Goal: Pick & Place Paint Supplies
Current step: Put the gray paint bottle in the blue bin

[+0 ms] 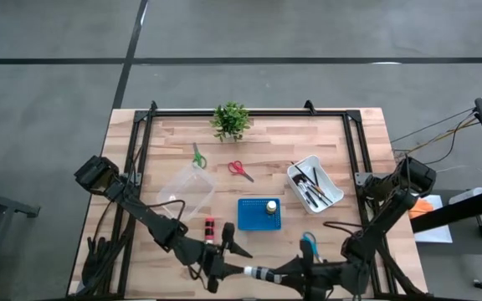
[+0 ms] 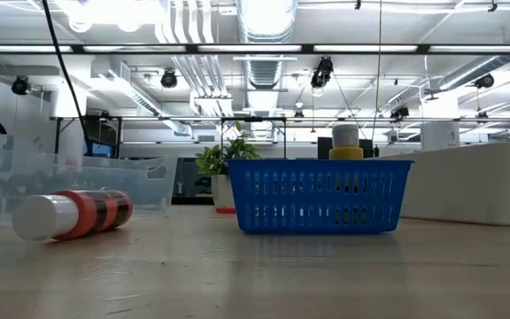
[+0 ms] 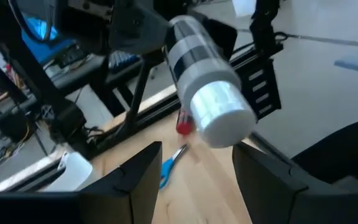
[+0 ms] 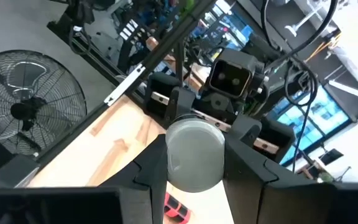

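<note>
We are mid-handover, near the table's front edge. The right gripper (image 4: 194, 165) clamps a black-and-white paint bottle (image 1: 262, 273) and holds it out level toward the left gripper (image 3: 191, 168), whose fingers stand apart on either side of the bottle's white cap without touching it yet.

Some sorting looks done — a yellow bottle with a white cap (image 2: 345, 142) stands in the blue basket (image 1: 258, 214), and dark-tipped brushes (image 1: 311, 186) lie in the white bin (image 1: 335, 191). The clear container (image 1: 187, 189) looks empty.

Plenty is left, as we judge it: the red-and-black bottle (image 2: 71, 213) lies on its side on the wood beside the basket, and the green-handled scissors (image 1: 197, 157), red-handled scissors (image 1: 240, 170) and blue-handled scissors (image 1: 309, 243) all lie loose on the table.
</note>
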